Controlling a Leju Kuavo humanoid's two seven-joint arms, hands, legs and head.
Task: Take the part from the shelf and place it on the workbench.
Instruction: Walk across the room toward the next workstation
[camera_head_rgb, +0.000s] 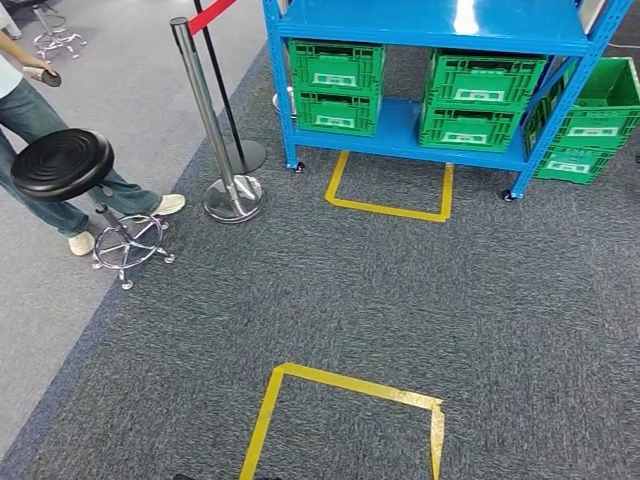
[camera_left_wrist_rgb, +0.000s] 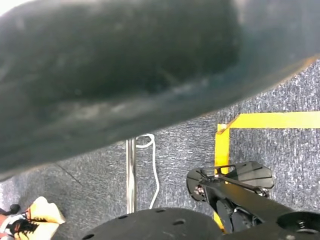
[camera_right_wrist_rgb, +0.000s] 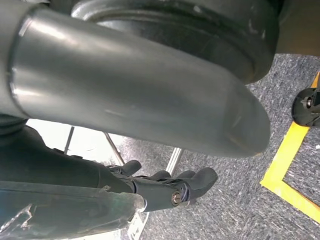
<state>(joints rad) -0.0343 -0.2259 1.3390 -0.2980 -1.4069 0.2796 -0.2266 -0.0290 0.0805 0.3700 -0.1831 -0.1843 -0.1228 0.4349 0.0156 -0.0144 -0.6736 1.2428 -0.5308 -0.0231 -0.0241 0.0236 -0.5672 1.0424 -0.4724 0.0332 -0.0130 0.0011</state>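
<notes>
I count four green crates stacked two and two on the blue shelf, two more beside it at right, two yellow tape squares on the carpet, two stanchion posts, one black stool, one person.

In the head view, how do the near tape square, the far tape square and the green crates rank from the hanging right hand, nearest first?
1. Near tape square, on the carpet close ahead.
2. Far tape square, before the blue shelf.
3. Green crates, on that shelf.
</notes>
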